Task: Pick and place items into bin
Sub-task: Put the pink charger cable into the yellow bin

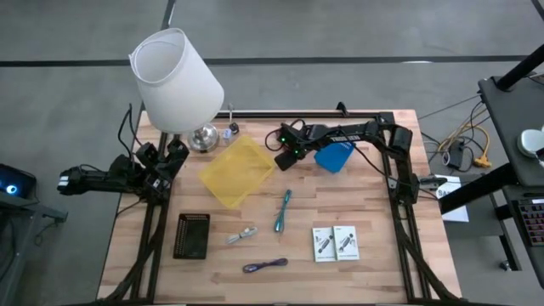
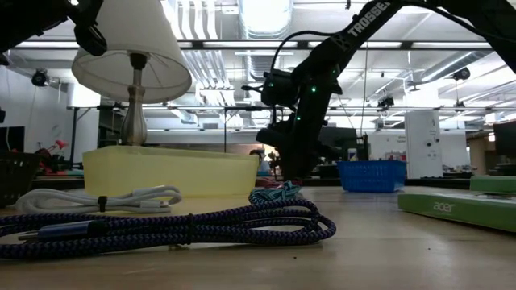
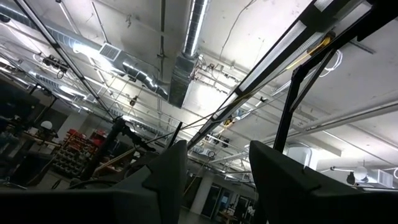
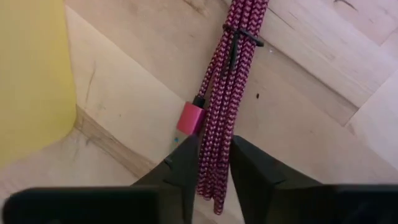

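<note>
Magenta braided cable point(image 4: 227, 93), bundled with black tie, right end effector point(image 4: 212, 163) pinching it beside yellow bin point(image 4: 31, 74)

Grey concrete floor point(image 1: 76, 212) around the wooden table point(image 1: 382, 268), dark seams crossing it. Open industrial ceiling: silver duct point(image 3: 186, 56), pipes, strip lights point(image 2: 266, 16). Black desk point(image 1: 518, 110) at right edge. White cabinet point(image 2: 422, 141) far back.

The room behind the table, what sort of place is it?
Probably an industrial lab or workshop: bare ceiling ducts and strip lights overhead, a wooden worktable, and shelves of gear in the background.
</note>
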{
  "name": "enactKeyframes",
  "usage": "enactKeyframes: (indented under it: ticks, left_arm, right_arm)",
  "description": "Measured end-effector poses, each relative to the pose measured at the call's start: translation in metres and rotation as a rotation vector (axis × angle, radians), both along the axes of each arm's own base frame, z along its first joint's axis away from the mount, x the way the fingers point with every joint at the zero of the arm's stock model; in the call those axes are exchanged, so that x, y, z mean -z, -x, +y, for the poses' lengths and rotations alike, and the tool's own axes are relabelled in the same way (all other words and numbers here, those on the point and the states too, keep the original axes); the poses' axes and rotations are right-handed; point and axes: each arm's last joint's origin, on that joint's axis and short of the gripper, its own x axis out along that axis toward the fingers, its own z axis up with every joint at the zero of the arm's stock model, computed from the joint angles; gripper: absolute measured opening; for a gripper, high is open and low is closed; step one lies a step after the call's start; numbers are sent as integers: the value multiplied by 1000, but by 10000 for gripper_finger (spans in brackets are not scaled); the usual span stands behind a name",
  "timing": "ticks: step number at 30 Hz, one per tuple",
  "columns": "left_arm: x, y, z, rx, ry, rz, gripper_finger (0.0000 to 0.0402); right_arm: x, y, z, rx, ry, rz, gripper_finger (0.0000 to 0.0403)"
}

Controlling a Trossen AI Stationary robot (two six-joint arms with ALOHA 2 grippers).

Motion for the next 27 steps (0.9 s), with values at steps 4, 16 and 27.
enactKeyframes:
  ticks: [4,16,27]
  left_arm:
    - [0,0,0,0,0,0,160]
    - [0,0,0,0,0,0,160]
    - [5,-1,1,-20,14,15,160]
  right_arm:
    - [0,0,0,-1,-1,2,27]
    - [-31,6,3,-5,7,-42,14]
    - [-93,7,16,-205,-120,-381,13]
